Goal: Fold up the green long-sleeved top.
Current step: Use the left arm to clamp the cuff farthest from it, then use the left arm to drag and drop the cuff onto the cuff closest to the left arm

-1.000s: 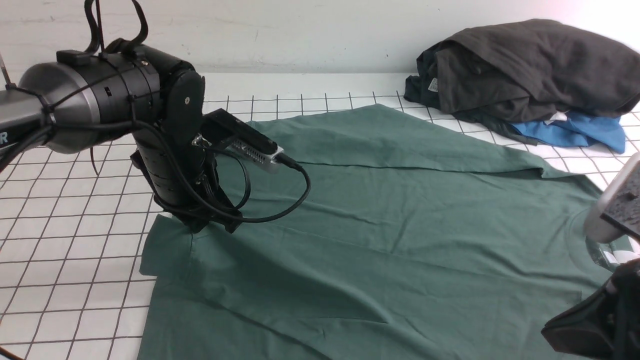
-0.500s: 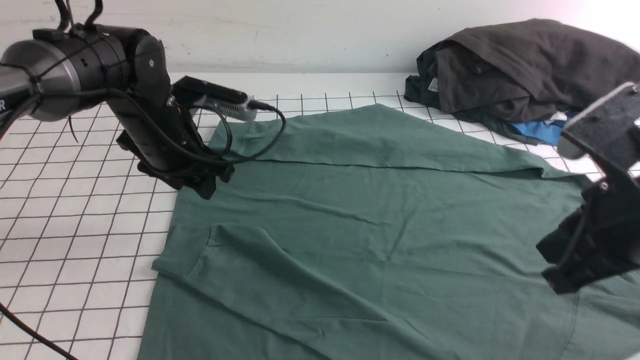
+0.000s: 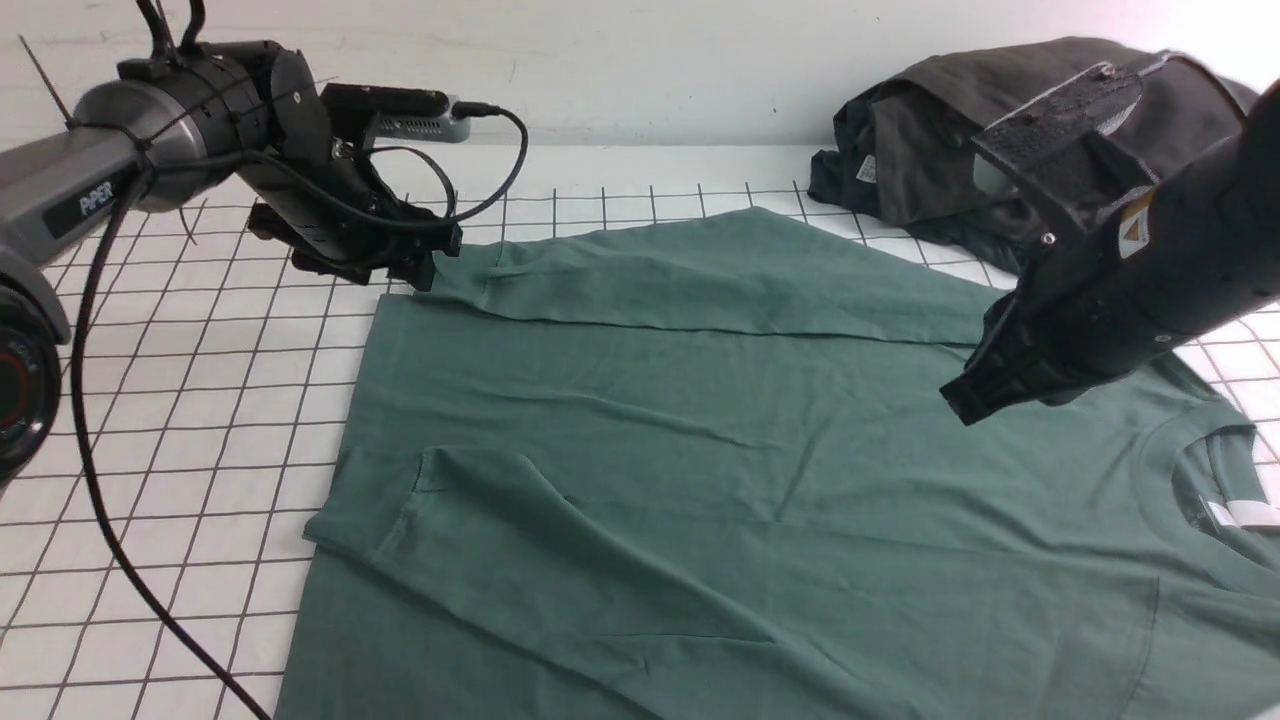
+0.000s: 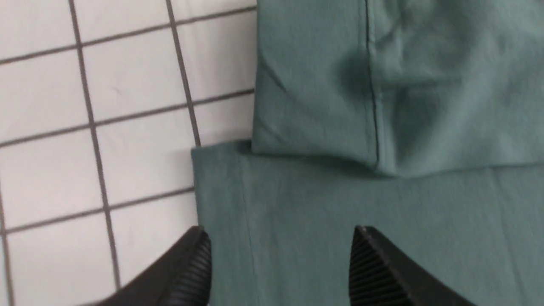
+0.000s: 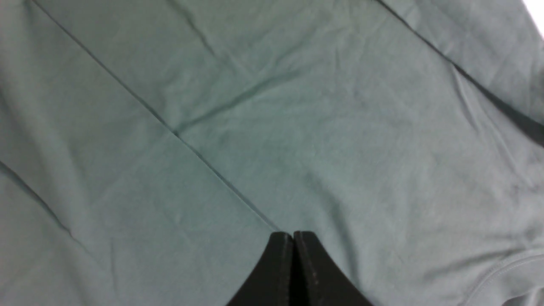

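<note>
Hovering my left end effector (image 4: pixel 280 263) over the far-left corner of the green top (image 3: pixel 700 450). It is released, fingers spread wide, no cloth pinched. In the left wrist view one fingertip (image 4: pixel 193 263) sits over the white gridded table (image 4: pixel 85 127) just off the top's edge, and the other is over the fabric. A sleeve cuff (image 4: pixel 314 93) lies on the top's body just ahead of the fingers.

My right end effector (image 3: pixel 965 405) is clenched, its fingers pressed together with nothing between them. It hangs above the right part of the top, near the collar (image 3: pixel 1190 450). The tip is clear of the cloth.

The top lies spread flat on the table with mild wrinkles. The collar is at the right end and a white label (image 3: pixel 1240 512) shows inside it. The far sleeve (image 3: pixel 700 285) is folded in along the top's far edge. The near sleeve (image 3: pixel 520 540) is folded across the body, ending near the top's left edge.

A dark grey clothes pile (image 3: pixel 940 160) sits on the table just beyond the top's far-right corner, partly hidden by my right arm.
</note>
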### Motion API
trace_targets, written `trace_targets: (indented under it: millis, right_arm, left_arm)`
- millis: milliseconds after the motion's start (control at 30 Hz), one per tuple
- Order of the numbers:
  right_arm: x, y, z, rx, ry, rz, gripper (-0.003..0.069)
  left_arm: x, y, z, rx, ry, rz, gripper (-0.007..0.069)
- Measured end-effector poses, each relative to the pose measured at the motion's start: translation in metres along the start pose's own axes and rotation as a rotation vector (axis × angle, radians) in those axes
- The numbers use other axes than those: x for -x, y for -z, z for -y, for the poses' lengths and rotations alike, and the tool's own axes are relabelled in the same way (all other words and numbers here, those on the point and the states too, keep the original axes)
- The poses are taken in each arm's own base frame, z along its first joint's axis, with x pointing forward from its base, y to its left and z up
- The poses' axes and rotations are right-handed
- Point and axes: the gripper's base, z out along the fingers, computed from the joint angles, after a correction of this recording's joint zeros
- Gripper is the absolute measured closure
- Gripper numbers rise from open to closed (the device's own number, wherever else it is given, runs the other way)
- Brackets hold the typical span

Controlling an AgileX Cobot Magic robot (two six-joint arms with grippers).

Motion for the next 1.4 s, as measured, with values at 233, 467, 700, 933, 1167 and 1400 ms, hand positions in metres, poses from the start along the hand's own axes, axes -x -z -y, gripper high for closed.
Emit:
trace_targets:
  millis: [233, 467, 700, 933, 1167, 1400]
  right_arm:
    - [0.001, -0.018, 0.000, 0.009, 0.002, -0.036, 0.0673]
    - [0.001, -0.021, 0.000, 0.010, 0.002, -0.040, 0.0673]
    - [0.001, -0.021, 0.000, 0.010, 0.002, -0.040, 0.0673]
    - [0.001, -0.021, 0.000, 0.010, 0.002, -0.040, 0.0673]
    - [0.001, -0.021, 0.000, 0.010, -0.002, -0.040, 0.0673]
    - [-0.002, -0.021, 0.002, -0.020, 0.030, -0.070, 0.0673]
  left_arm:
    - [0.006, -0.042, -0.005, 0.002, 0.081, 0.051, 0.0219]
    - [0.010, -0.067, -0.007, -0.005, 0.131, 0.100, 0.0219]
    - [0.010, -0.068, -0.006, -0.019, 0.142, 0.096, 0.0357]
    - [0.010, -0.064, -0.002, -0.054, 0.091, 0.066, 0.0608]
    - [0.022, -0.033, 0.006, -0.101, 0.044, 0.071, 0.0622]
    - [0.034, 0.033, 0.016, -0.136, 0.010, 0.053, 0.0622]
